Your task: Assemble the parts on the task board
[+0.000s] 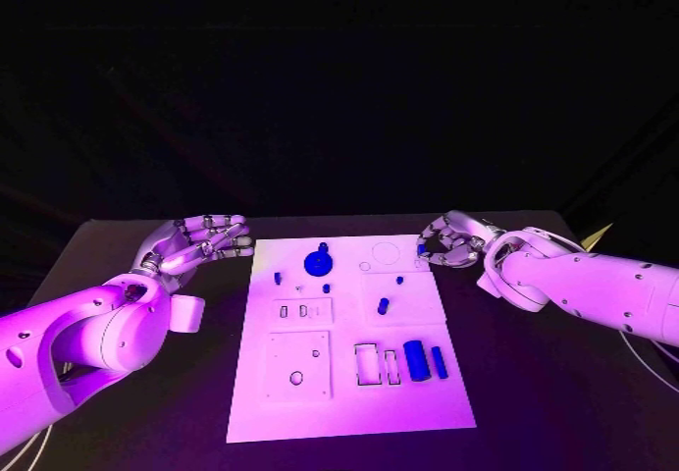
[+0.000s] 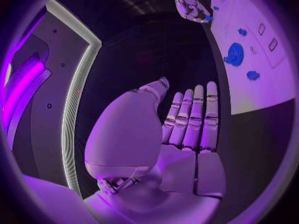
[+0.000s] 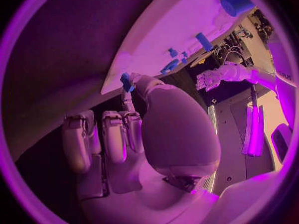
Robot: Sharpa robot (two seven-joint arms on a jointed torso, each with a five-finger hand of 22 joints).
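The white task board (image 1: 354,402) lies in the middle of the black table. On it are a blue round part (image 1: 319,263), a small blue peg (image 1: 382,306), a thick blue cylinder (image 1: 415,359) and a slim blue bar (image 1: 439,361). My right hand (image 1: 455,240) hovers at the board's far right corner and pinches a small blue part (image 1: 422,250) (image 3: 126,81) between thumb and a finger. My left hand (image 1: 198,243) is off the board's far left edge, its fingers (image 2: 193,117) partly curled and holding nothing. The left wrist view catches the right hand (image 2: 187,5) with the blue part (image 2: 207,18).
The board carries several recesses: rectangular slots (image 1: 365,363) near the cylinder, two small slots (image 1: 293,312) and a square plate with a hole (image 1: 297,377). Bare black table (image 1: 566,392) lies on both sides of the board.
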